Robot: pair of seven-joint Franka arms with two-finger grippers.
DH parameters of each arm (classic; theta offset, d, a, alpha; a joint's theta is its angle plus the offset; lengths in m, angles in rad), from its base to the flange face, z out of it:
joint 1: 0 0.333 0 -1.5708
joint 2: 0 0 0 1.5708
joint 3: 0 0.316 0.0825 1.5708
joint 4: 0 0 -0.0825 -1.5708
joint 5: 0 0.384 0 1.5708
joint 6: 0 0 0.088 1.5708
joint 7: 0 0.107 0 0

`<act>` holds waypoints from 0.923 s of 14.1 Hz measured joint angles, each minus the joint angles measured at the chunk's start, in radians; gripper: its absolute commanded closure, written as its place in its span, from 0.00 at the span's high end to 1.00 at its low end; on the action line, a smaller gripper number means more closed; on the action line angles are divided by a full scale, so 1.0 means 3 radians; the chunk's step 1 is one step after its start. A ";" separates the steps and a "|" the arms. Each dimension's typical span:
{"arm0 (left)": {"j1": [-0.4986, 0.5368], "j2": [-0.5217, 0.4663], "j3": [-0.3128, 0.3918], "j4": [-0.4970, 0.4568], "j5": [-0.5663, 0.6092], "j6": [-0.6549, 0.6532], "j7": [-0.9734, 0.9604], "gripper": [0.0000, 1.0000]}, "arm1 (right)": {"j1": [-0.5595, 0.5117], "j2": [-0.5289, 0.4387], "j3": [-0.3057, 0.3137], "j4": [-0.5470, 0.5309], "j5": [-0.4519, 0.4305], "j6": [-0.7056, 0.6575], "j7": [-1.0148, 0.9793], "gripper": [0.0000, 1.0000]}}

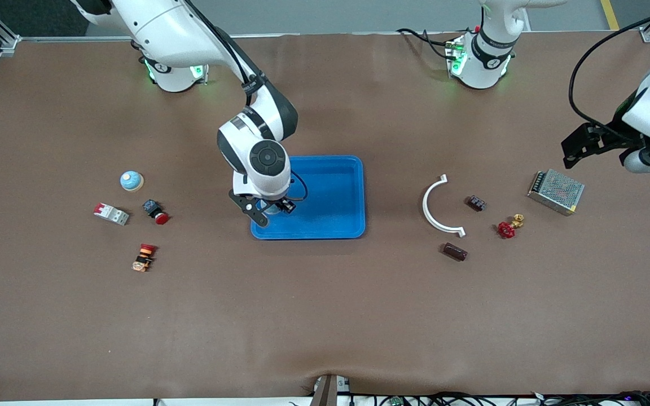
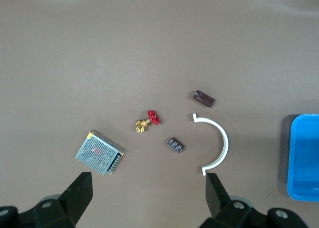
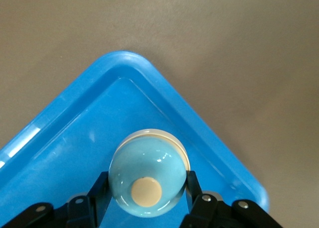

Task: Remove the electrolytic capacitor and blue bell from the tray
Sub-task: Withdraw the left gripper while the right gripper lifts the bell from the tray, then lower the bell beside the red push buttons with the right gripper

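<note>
Landmark: tray (image 1: 336, 192), bright blue, near the middle of the surface (image 1: 325, 316).
Blue bell: pale blue dome (image 3: 147, 175) with a cream button on top, held in the air above the tray at the corner nearest the front camera at the right arm's end. In the front view the wrist hides most of it.
Right gripper: (image 1: 271, 210) raised above that tray corner. Jaws closed on the bell, one finger (image 3: 99, 193) on each flank of the dome, below its widest part as far as the wrist view shows.
Left gripper: (image 2: 147, 188) waiting in the air off the tray toward the left arm's end, over the surface near the metal mesh box (image 1: 556, 192). Jaws fully apart, holding nothing.
Electrolytic capacitor: none seen in the tray. A dark brown cylinder (image 1: 455, 251) lies off the tray toward the left arm's end, beside the white curved piece (image 1: 435, 207); probably the capacitor, already out.
Second bell: similar blue dome (image 1: 131, 180) on the surface off the tray toward the right arm's end.
Step in hand: lifting the gripped bell out, as I judge it.
Technique note: rise straight up until the base clears the raised rim, then travel sideways. The dome is smooth and rounded, so slip is the risk; move slowly and keep the wrist level.
Placement note: set it on bare surface off the tray, apart from the small parts there.
</note>
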 measured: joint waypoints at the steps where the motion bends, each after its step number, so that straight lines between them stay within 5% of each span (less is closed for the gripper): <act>1: -0.0022 -0.0023 0.0031 -0.0017 -0.0004 -0.0026 0.0003 1.00 | 0.0000 0.0000 -0.0008 0.0036 -0.0014 -0.0161 -0.0187 0.00; 5: -0.0043 -0.0072 0.0041 -0.0026 -0.0009 -0.0078 0.0026 1.00 | -0.0070 -0.0006 -0.0086 0.0047 -0.0437 -0.0548 -0.1421 0.00; 9: -0.0042 -0.0094 0.0053 -0.0027 -0.0009 -0.0174 0.0043 1.00 | -0.0559 -0.0153 -0.0116 0.0002 -0.0591 -0.0583 -0.2679 0.00; 13: -0.0044 -0.0096 0.0053 -0.0028 -0.0009 -0.0180 0.0044 1.00 | -0.1097 -0.0486 -0.0122 -0.0418 -0.0593 -0.0129 -0.3681 0.00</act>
